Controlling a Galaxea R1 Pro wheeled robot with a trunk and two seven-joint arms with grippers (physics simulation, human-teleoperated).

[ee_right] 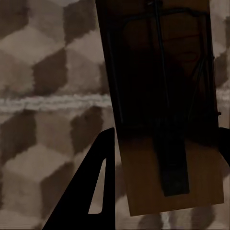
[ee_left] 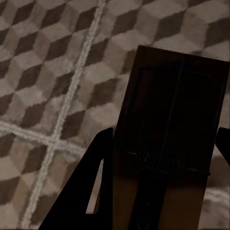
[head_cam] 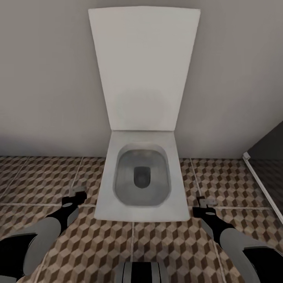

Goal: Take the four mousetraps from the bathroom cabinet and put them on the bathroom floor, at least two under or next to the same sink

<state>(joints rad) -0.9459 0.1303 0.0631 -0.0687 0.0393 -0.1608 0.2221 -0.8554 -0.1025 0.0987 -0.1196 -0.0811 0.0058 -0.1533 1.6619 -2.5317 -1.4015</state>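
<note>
Two mousetraps are in hand, both brown boards with dark wire parts. My left gripper is shut on one mousetrap, held above the cube-patterned bathroom floor. The right gripper is shut on the other mousetrap, also over the tiles. In the head view the left gripper hangs low to the left of the toilet and the right gripper low to its right, both above the bathroom floor. The cabinet and the sink are out of view.
A white toilet with its lid raised stands against the grey wall straight ahead, between my two arms. A white-framed dark panel runs along the right edge. Tiled floor lies on both sides of the toilet.
</note>
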